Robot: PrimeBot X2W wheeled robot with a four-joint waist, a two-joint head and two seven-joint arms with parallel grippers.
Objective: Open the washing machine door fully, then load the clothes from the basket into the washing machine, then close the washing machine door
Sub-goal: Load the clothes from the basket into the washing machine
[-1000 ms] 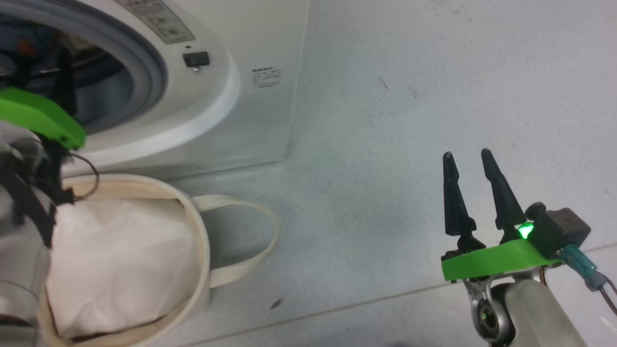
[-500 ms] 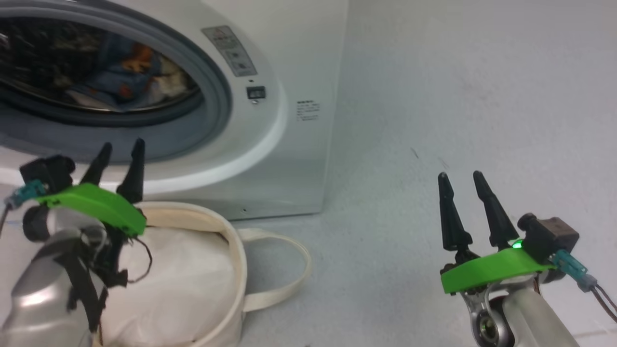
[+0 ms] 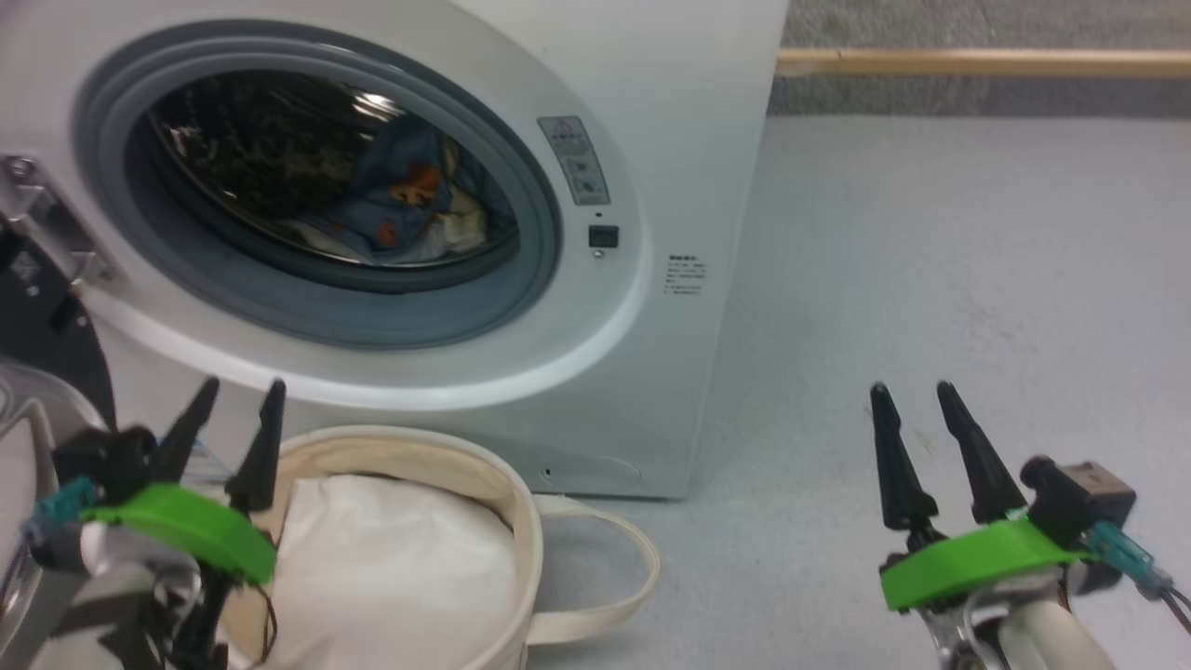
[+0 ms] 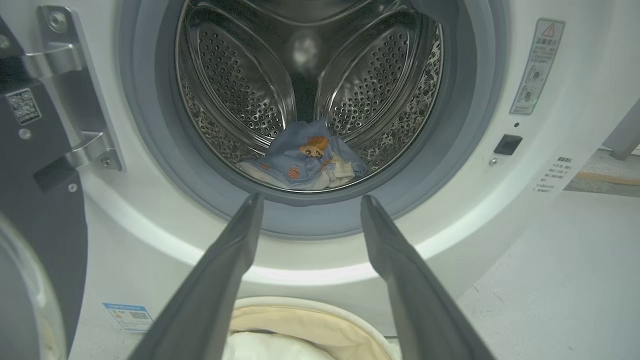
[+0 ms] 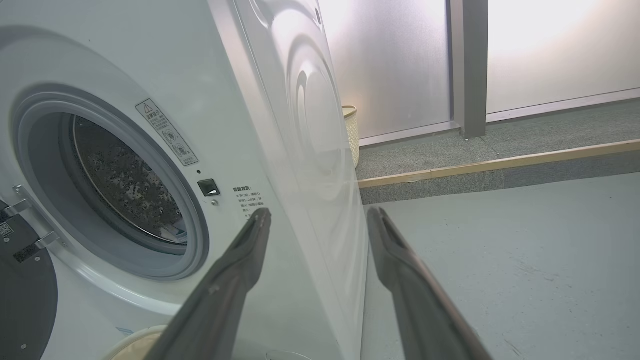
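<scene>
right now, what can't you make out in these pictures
- Head view: the washing machine door is cut by the left edge; how far open is unclear.
- Head view: the white bundle hides the basket bottom.
- Left wrist view: the warning label print is too small to read.

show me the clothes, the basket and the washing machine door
the clothes [image 4: 305,157]: left wrist view, middle of the blue printed fabric.
the basket [image 3: 400,448]: head view, far inner wall just under its cream rim.
the washing machine door [image 4: 47,220]: left wrist view, dark inner rim at the left edge.
</scene>
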